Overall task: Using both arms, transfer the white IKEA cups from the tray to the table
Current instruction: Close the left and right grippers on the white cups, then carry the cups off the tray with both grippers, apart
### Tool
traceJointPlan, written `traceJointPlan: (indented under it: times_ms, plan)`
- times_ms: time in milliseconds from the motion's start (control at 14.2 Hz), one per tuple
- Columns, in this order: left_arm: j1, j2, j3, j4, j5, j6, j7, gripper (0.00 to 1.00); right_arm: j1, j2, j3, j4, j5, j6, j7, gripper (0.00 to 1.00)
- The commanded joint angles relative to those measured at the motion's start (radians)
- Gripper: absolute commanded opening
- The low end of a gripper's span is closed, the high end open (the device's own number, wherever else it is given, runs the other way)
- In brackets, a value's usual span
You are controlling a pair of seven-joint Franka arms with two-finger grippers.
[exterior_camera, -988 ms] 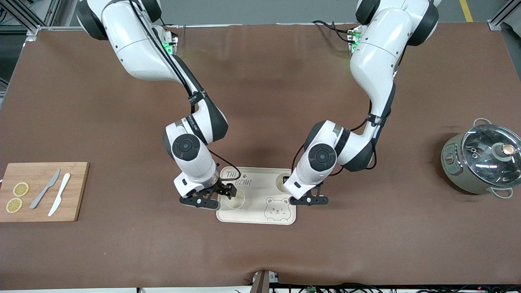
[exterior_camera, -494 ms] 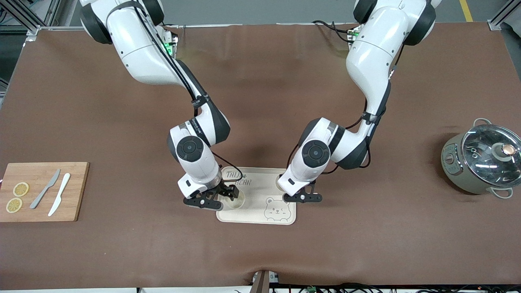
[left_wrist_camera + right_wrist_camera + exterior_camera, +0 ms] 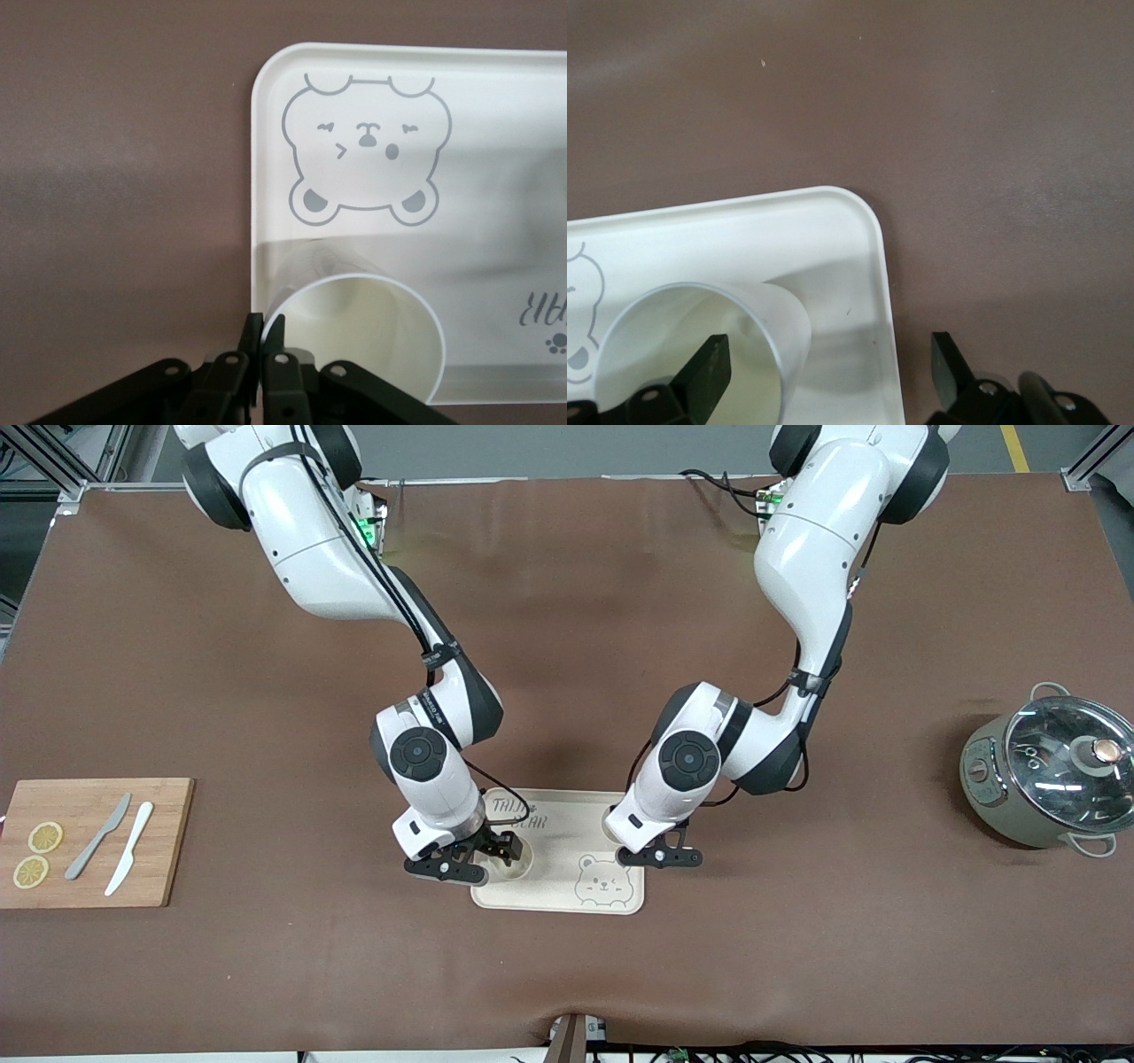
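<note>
Both plain white cups [image 3: 512, 861] [image 3: 363, 341] now stand on the bear tray [image 3: 558, 886]: left claw [image 3: 263, 341] clenched on one rim, right claw [image 3: 828, 367] released, shifted downward.

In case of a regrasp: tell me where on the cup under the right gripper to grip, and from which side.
Pinch the cup by its rim wall from straight above, one finger inside, one outside. It stands upright at a corner of the tray, mouth open upward, wall thin. The open right gripper hangs over that rim, likely well placed.
</note>
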Motion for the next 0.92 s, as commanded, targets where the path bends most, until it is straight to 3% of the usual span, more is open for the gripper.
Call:
traceJointPlan:
  times_ms: [0, 212, 424, 635, 847]
  plan:
    - [-0.001, -0.024, 0.007, 0.002, 0.021, -0.017, 0.006, 0.00, 0.003, 0.010, -0.002, 0.008, -0.025, 0.016, 0.019, 1.00]
    - [0.013, -0.066, 0.007, 0.001, 0.023, -0.067, 0.009, 0.00, 0.003, 0.015, -0.001, 0.008, -0.025, 0.029, 0.018, 1.00]
    - [0.051, -0.128, 0.002, -0.005, 0.024, -0.107, 0.019, 0.00, 0.004, 0.018, -0.001, 0.009, -0.025, 0.029, 0.016, 0.69]
    - [0.077, -0.192, -0.001, -0.018, 0.018, -0.197, 0.052, 0.00, 0.009, 0.018, -0.001, 0.011, -0.023, 0.028, 0.018, 0.46]
    - [0.111, -0.272, -0.004, -0.097, 0.010, -0.208, 0.055, 0.00, 0.009, 0.018, -0.001, 0.012, -0.023, 0.028, 0.018, 0.21]
